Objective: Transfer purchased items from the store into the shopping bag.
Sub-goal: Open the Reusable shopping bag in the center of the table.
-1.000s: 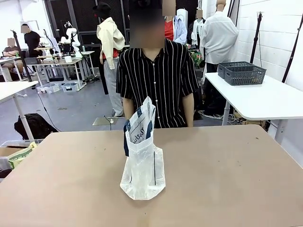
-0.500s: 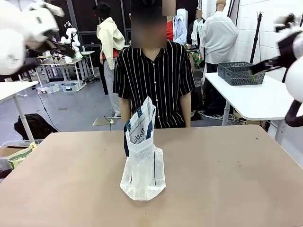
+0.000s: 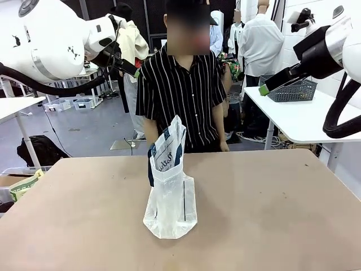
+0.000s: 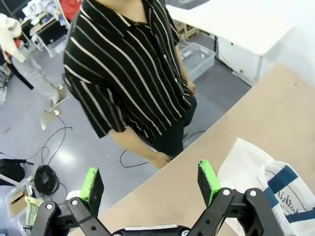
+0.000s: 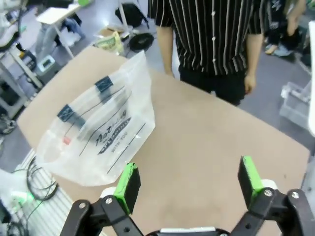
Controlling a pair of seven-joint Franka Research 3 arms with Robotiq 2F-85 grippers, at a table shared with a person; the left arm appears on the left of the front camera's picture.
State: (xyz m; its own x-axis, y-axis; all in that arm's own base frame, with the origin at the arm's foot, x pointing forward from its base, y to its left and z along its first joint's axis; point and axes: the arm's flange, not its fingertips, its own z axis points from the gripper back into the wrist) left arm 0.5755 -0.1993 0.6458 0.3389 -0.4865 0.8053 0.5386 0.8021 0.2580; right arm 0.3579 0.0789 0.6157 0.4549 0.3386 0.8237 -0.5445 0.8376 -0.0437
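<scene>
Okay, so this looks like square one to me. The left gripper (image 4: pixel 150 184) is wide open with nothing between its green pads, and it hangs high up over the far edge of the worktop (image 3: pixel 271 214). The right gripper (image 5: pixel 189 183) is the same: spread wide, holding nothing, up in the air.

The shopping bag (image 3: pixel 169 192) stands upright on the worktop, well below both grippers and roughly between them. From the left gripper it's down and off to the right, just past that finger. From the right gripper it's down and to the left, well apart from the pads, and it reads as lying on its side there because the wrist is rolled. Neither gripper touches it.

Through the plastic the bag looks empty to me apart from its navy lettering and the little red label, though I can't see right to the bottom of it. The person (image 3: pixel 183 96) stands beyond the grippers at the far edge, arms down, and the hand (image 5: pixel 248 83) I can see looks empty.

So my take: nothing is packed yet, and the whole transfer is left to do.
</scene>
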